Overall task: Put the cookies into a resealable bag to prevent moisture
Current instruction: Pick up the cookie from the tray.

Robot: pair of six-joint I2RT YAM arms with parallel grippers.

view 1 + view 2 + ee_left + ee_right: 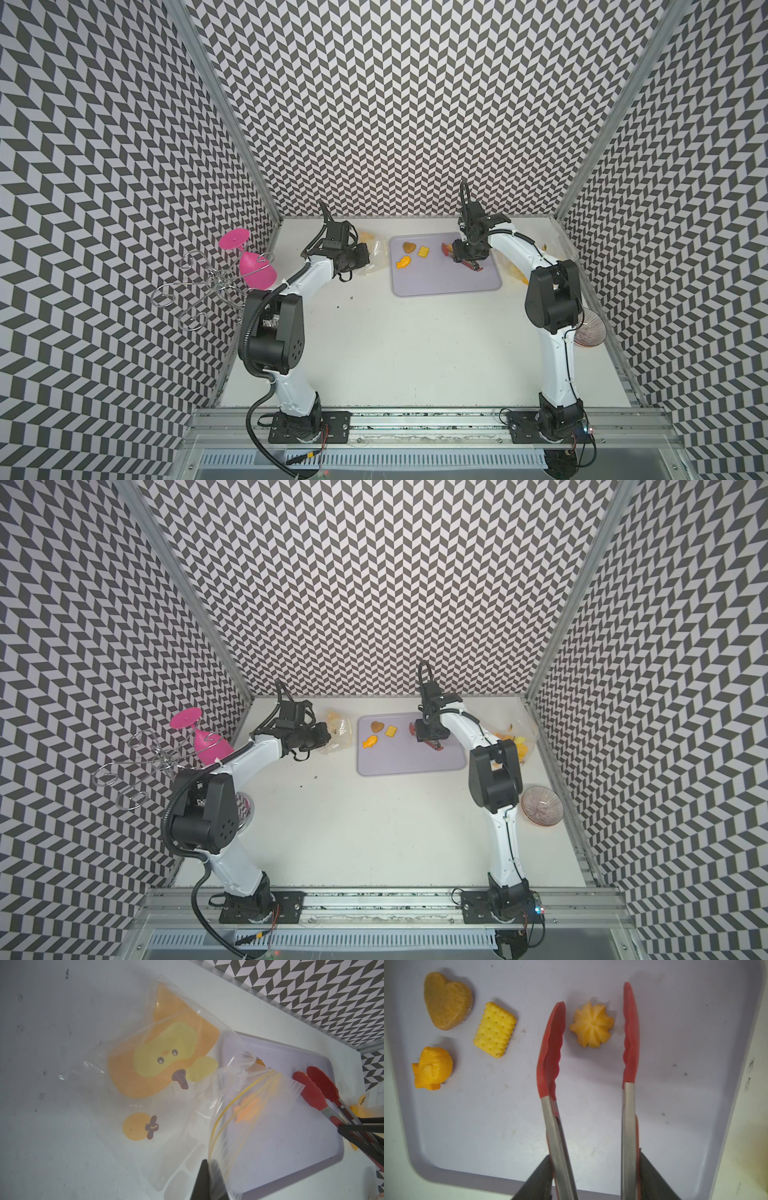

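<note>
Furthest left, the pink glass (257,270) hanging on its rack is well clear of the work and poses little risk. The left gripper (209,1169) is pinched shut on one lip of the bag (166,1053) by the zip. Held by that single corner, the mouth (239,1101) sags over the tray's left edge. It could fold flat or slip free, leaving no opening for a cookie. I cannot tell whether any cookie is inside yet. On the tray (488,1126) lie the heart (447,1000), the fish (432,1068) and the square (495,1029), close together but apart. A pass over them towards the bag could knock one off the tray. Right of them sits the star (591,1027), between the red pads of the tongs (629,1043). The tongs stand fairly wide and hold nothing. One pad is just beside the star and the other is further off. An uneven squeeze would likely push the ridged star sideways or tip it rather than trap it. The right gripper (595,1167) clamps the steel arms low down, so too hard a squeeze might twist the pads past each other and flick the star away. Beyond the tray's right side lie spare bags (515,742) and a bowl (542,806), both near the arm's elbow as it swings.
</note>
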